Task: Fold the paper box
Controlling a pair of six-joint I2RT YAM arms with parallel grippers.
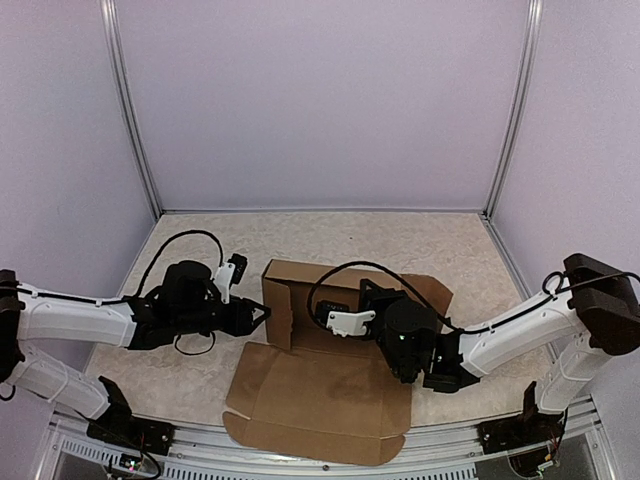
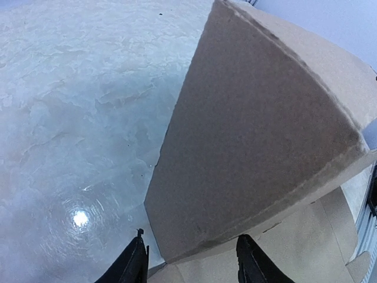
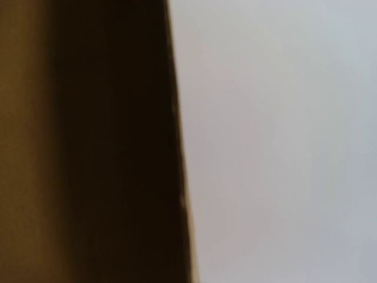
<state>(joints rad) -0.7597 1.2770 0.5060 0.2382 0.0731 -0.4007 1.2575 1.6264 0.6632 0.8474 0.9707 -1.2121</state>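
Observation:
The paper box (image 1: pixel 320 395) is plain brown cardboard, partly formed in the middle of the table. Its left wall (image 1: pixel 279 303) and back wall stand up, and a wide panel lies flat toward the near edge. My left gripper (image 1: pixel 262 316) is open just outside the left wall. In the left wrist view the wall's lower corner (image 2: pixel 253 135) lies between the open fingertips (image 2: pixel 134 266), apart from both. My right gripper (image 1: pixel 370 297) reaches into the box by the back wall, its fingertips showing at the wall's top edge. The right wrist view shows blurred cardboard (image 3: pixel 88 141) close up on the left and a plain pale background on the right.
A loose cardboard flap (image 1: pixel 432 295) spreads out to the right behind the right arm. The marbled tabletop (image 1: pixel 200 225) is bounded by pale walls with metal corner posts (image 1: pixel 135 130). Both arm bases sit at the near edge.

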